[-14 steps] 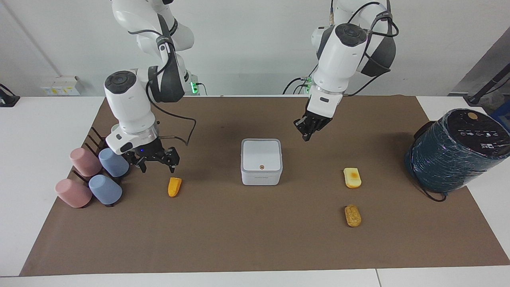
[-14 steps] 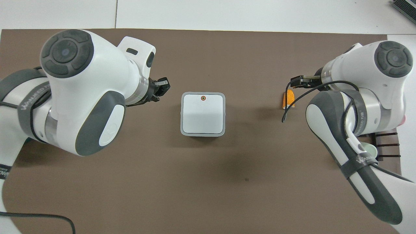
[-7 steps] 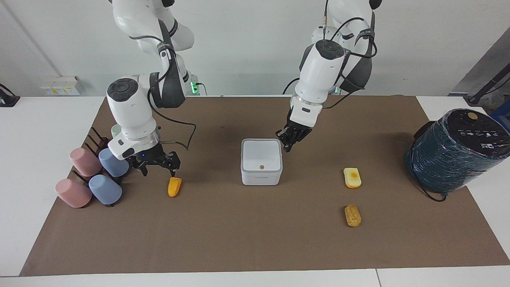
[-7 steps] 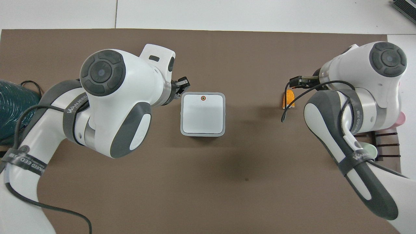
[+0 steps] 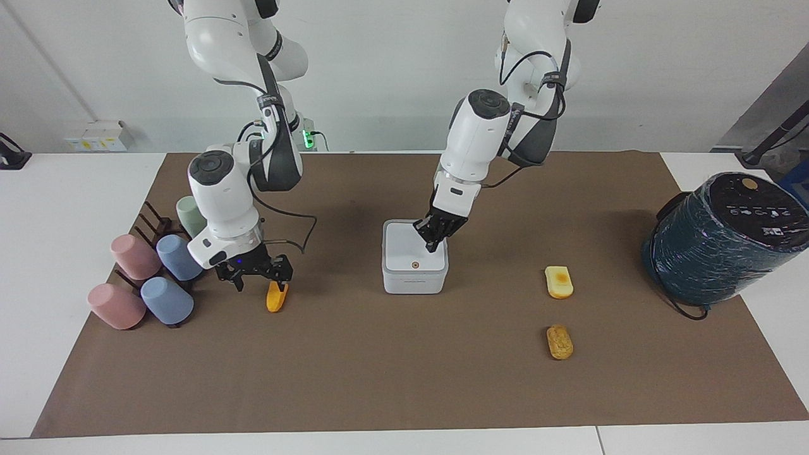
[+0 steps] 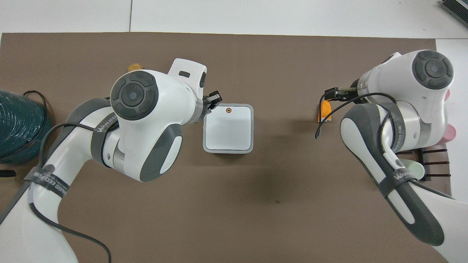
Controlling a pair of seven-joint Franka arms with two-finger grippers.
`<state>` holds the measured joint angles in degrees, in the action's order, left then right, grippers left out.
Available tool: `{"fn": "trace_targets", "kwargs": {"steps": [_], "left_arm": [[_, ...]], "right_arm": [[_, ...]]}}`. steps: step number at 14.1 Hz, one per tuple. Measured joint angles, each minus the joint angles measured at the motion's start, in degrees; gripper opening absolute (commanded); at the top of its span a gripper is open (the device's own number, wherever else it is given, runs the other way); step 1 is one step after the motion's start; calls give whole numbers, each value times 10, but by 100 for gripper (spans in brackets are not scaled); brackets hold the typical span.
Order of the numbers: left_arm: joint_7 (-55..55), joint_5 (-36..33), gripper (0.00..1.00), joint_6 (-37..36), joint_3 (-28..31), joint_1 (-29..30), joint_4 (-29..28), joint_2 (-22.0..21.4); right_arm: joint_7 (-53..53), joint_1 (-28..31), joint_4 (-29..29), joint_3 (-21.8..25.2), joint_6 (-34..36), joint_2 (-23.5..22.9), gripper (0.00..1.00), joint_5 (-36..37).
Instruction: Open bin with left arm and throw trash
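The bin (image 5: 414, 276) (image 6: 228, 129) is a small white square box in the middle of the mat, lid down, orange dot on top. My left gripper (image 5: 431, 244) (image 6: 216, 99) is shut, its tip down at the lid on the side toward the left arm's end; I cannot tell whether it touches. My right gripper (image 5: 261, 282) (image 6: 331, 94) hangs open low over the orange wedge (image 5: 276, 298) (image 6: 324, 111), one fingertip at the wedge's robot-side end, holding nothing. The pale yellow block (image 5: 559, 282) and brown oval (image 5: 559, 342) (image 6: 134, 67) lie toward the left arm's end.
Pink and blue cups (image 5: 136, 278) sit on a dark rack at the right arm's end, close beside the right gripper. A large dark teal wrapped cylinder (image 5: 720, 243) (image 6: 18, 124) stands at the left arm's end. A brown mat (image 5: 404, 379) covers the table.
The left gripper swung from beside the bin down onto its lid. The right gripper sank toward the orange wedge. The bin and the trash pieces did not move.
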<state>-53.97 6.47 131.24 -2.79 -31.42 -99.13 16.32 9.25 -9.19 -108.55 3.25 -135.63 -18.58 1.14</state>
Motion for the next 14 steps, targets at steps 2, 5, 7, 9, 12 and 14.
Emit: {"fn": "trace_targets", "kwargs": {"steps": [2,5,7,9,12,14], "left_arm": [[-1,0,0,10,0,-3,0,7],[-3,0,0,25,0,-7,0,17],[-4,0,0,31,0,-14,-1,28],[-5,0,0,38,1,-18,-1,31],[-5,0,0,35,2,-18,0,31],[-5,0,0,-1,4,-18,20,32]], "right_arm": [[0,-1,-6,0,-9,-10,100,0],[0,-2,-26,-1,-29,-20,78,-7],[3,-2,-37,-1,-31,-23,1,-11],[6,-3,-41,-2,-31,-23,0,-15],[8,-8,-37,-2,-38,-22,0,-20],[8,-9,-27,-2,-36,-18,0,-21]]}}
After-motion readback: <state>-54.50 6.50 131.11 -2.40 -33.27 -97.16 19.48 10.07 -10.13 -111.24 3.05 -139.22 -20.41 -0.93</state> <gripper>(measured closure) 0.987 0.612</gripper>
